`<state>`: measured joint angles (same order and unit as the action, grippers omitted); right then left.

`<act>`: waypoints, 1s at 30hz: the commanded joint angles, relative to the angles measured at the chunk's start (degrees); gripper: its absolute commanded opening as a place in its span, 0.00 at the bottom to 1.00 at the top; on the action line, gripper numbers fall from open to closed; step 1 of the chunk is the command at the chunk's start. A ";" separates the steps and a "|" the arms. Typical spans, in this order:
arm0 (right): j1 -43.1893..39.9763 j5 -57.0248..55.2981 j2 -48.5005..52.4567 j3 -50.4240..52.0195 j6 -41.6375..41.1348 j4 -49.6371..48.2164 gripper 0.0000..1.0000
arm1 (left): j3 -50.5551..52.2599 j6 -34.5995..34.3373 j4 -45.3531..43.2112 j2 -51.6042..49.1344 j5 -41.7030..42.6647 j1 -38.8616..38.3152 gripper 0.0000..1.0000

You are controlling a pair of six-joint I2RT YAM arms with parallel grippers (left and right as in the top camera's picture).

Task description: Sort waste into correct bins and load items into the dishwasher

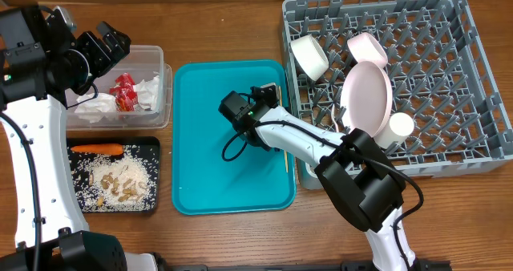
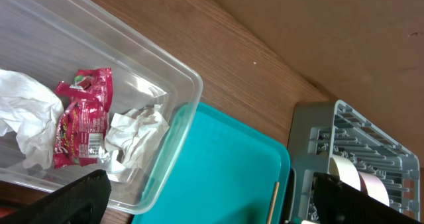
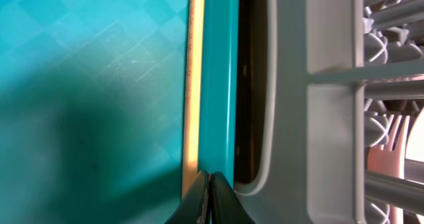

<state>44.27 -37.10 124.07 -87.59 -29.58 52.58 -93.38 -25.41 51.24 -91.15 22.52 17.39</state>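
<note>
While right hand (image 3: 209, 187) sits closed, wooden stick (image 3: 192, 85) just beside, along tray (image 3: 99, 85) rim

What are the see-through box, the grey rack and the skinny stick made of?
See-through box: looks like clear, glossy plastic; the red wrapper shows through its wall. Grey rack: probably matte moulded plastic, given its even grid. Skinny stick: likely wood, as it is pale tan and dull.

Flat tray (image 1: 200, 127) between tub (image 1: 167, 95) and dish rack (image 1: 449, 78)
</note>
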 commanded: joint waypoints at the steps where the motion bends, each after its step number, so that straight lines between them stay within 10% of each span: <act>1: -0.55 2.49 0.37 0.26 3.10 -0.83 0.04 | -1.22 -0.52 -0.07 1.16 0.87 0.22 1.00; 30: -1.73 12.90 0.46 0.28 14.27 -1.75 0.07 | -1.22 -0.52 -0.04 1.16 0.87 0.22 1.00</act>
<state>42.68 -29.17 124.07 -87.59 -19.94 51.11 -93.38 -25.41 51.22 -91.15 22.52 17.41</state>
